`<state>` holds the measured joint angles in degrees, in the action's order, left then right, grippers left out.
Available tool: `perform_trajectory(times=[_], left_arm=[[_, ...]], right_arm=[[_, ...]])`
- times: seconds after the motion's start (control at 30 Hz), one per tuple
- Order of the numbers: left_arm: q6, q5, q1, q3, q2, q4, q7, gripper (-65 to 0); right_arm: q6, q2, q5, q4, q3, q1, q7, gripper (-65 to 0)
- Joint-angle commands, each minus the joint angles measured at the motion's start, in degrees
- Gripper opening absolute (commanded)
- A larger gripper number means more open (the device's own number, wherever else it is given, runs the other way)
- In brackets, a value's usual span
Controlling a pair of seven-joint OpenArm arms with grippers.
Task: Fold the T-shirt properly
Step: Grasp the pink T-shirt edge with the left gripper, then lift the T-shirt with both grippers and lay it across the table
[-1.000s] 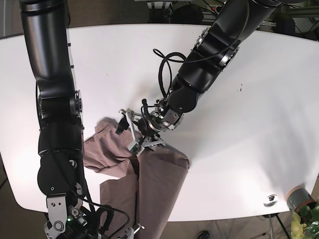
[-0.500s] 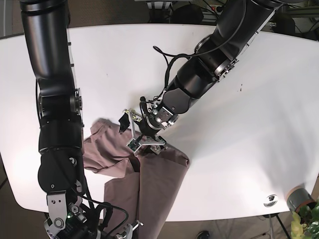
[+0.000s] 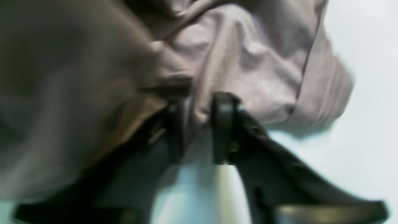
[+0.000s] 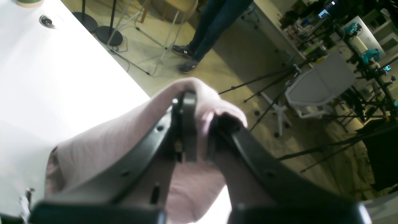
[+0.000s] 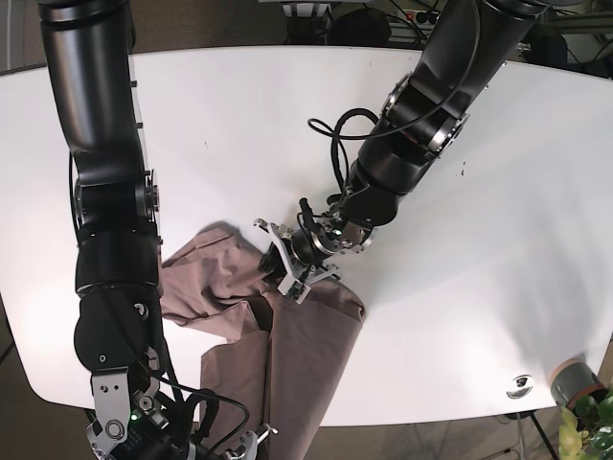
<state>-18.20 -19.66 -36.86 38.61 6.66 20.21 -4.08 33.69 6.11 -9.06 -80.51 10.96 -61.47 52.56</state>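
The T-shirt [image 5: 306, 355] is dusty pink and lies crumpled on the near left part of the white table [image 5: 239, 115], with one part hanging past the front edge. My left gripper [image 5: 290, 265] sits at the shirt's upper edge, shut on a fold. In the left wrist view the T-shirt [image 3: 248, 62] bunches between the two dark fingers of the left gripper [image 3: 197, 124]. My right gripper [image 4: 201, 127] is shut on a raised hump of the T-shirt [image 4: 102, 149], off the table's front edge. In the base view the right gripper [image 5: 254, 441] is low at the bottom edge.
A round cable grommet [image 5: 520, 385] and a grey cup [image 5: 573, 381] sit near the table's front right corner, with a plant [image 5: 589, 426] beside it. Beyond the table edge, the right wrist view shows floor, a person's legs [image 4: 214, 25], tripods and a white chair [image 4: 320, 84].
My left gripper, spread wide before, has shut on the shirt's fold and shifted right, dragging the upper left bunch of cloth with it. The right arm has barely moved.
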Motion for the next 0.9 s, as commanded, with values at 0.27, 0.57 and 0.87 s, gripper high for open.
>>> perform_trajectory(times=[0.27, 0.57, 0.87], left_arm=[[1.45, 1.95, 6.93, -6.92, -13.47, 21.77, 20.3, -65.0], [1.45, 2.12, 17.39, -23.36, -24.11, 42.87, 30.41, -65.0], [1.45, 2.39, 22.75, -38.92, -27.71, 56.32, 36.82, -65.0]], right_arm=[[-0.68, 0.09, 0.14, -0.85, -3.27, -2.66, -1.96, -63.1], [-0.68, 2.2, 0.22, -0.94, -6.96, -0.81, -1.87, -63.1], [-0.77, 2.46, 0.31, -0.76, -9.95, 2.44, -1.87, -63.1]])
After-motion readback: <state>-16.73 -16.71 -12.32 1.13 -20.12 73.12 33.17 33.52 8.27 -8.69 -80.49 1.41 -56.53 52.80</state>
